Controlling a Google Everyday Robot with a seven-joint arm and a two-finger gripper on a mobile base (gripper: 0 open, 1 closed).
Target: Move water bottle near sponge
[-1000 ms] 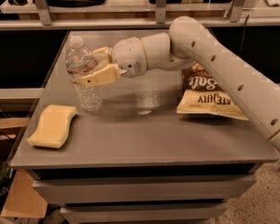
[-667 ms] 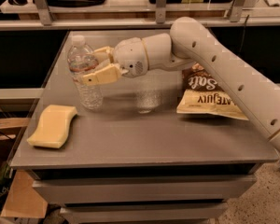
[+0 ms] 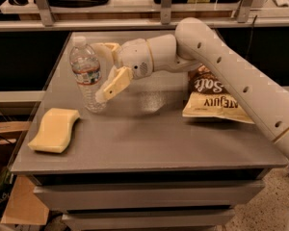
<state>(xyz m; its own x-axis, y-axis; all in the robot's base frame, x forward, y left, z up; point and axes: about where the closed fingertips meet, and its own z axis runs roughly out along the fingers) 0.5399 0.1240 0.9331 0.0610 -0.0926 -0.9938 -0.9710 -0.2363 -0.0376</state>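
Gripper (image 3: 99, 72) hangs low over the table (image 3: 149, 143) with its two fingers spread apart, not pressing anything. The water bottle (image 3: 86, 76) stands upright on the table right at the fingertips, partly between them. The nearer finger (image 3: 113, 83) reaches the side of the bottle, but I cannot tell if it touches. The sponge (image 3: 54, 130) lies flat below the gripper, toward the table's front edge, near the bottle. A chip bag (image 3: 214, 100) lies to the right of the gripper, under the arm (image 3: 231, 76).
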